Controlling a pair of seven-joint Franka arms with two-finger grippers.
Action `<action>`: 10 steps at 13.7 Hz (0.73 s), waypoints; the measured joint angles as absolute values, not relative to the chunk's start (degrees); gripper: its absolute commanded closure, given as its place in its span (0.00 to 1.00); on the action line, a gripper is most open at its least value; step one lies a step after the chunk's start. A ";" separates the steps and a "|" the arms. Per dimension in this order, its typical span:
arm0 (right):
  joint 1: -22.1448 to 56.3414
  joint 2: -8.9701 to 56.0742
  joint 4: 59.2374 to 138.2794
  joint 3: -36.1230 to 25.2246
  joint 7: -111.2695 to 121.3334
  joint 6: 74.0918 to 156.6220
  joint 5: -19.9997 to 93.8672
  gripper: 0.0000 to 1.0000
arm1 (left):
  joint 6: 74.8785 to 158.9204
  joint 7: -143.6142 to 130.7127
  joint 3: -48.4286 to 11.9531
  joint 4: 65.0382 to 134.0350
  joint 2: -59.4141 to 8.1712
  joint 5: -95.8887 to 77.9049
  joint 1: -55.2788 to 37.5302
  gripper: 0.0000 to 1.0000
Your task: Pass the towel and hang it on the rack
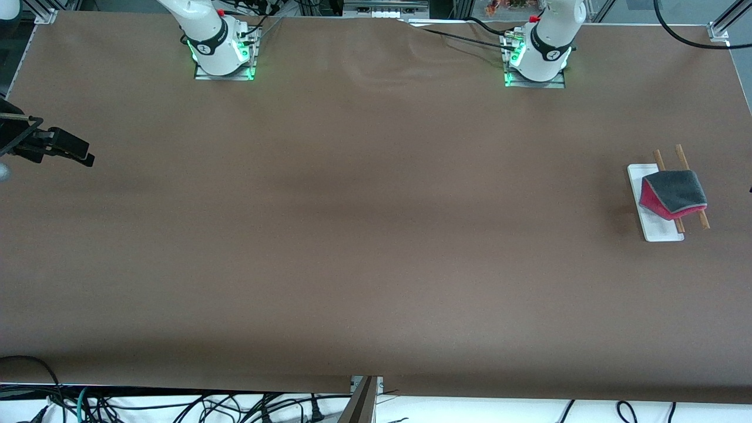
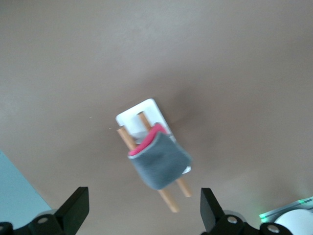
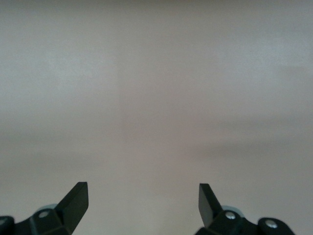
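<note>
The towel [image 1: 675,192] hangs draped over the two wooden rods of the rack [image 1: 662,232], dark grey face up and pink-red face showing on its side, at the left arm's end of the table. In the left wrist view the towel [image 2: 161,164] and the rack [image 2: 141,110] lie below my left gripper [image 2: 143,194], which is open, empty and up in the air above them. My right gripper [image 1: 81,154] is open and empty over bare table at the right arm's end; its wrist view [image 3: 142,188] shows only the tabletop.
The brown table [image 1: 364,235] fills the view. The two arm bases [image 1: 223,56] [image 1: 537,59] stand along its farthest edge. Cables hang below the edge nearest the camera.
</note>
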State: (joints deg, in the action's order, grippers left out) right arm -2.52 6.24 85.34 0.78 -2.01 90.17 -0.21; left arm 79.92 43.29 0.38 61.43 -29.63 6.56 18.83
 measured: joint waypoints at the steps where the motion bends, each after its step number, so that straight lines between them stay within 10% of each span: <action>1: -2.52 6.27 85.34 0.75 -2.01 90.20 -0.21 0.00 | 78.82 41.19 0.31 61.44 -28.83 5.89 17.66 0.00; 10: -2.33 6.29 85.33 0.90 -1.99 90.41 -2.22 0.00 | 73.77 18.64 -7.48 65.39 -24.54 5.11 15.68 0.00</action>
State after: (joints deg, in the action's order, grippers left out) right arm -2.33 6.29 85.33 0.90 -1.99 90.41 -2.22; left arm 73.77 18.64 -7.48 65.39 -24.54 5.11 15.68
